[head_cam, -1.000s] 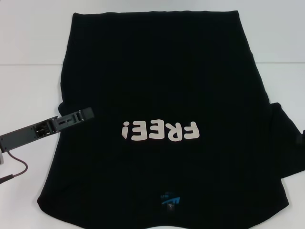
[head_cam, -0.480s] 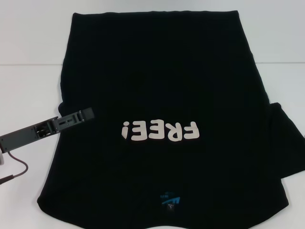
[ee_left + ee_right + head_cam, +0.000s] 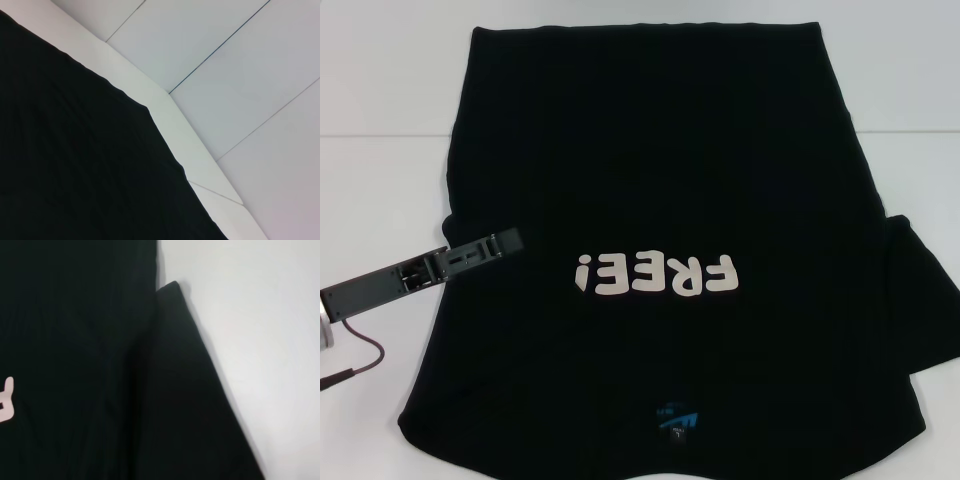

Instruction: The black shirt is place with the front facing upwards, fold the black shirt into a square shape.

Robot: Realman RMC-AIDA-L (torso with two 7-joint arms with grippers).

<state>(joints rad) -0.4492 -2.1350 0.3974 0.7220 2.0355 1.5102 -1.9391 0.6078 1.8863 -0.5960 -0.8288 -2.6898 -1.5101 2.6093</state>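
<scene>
The black shirt (image 3: 660, 150) lies flat on the white table (image 3: 380, 150), front up. Its white "FREE!" letters (image 3: 655, 275) and blue neck label (image 3: 678, 420) are towards the near edge. One sleeve (image 3: 920, 300) sticks out on the right; no sleeve shows on the left. My left gripper (image 3: 505, 241) reaches in from the left, its tip over the shirt's left edge beside the letters. The left wrist view shows the shirt (image 3: 75, 165) and its edge against the table. The right wrist view shows the shirt body (image 3: 75, 365) and the sleeve (image 3: 190, 405). My right gripper is out of view.
A dark red cable (image 3: 365, 360) hangs from my left arm at the near left. Bare white table (image 3: 910, 90) lies on both sides of the shirt. Wall panels (image 3: 240, 60) show beyond the table's edge in the left wrist view.
My left gripper has slid a little to the right, further over the shirt's left edge. The shirt has not moved.
</scene>
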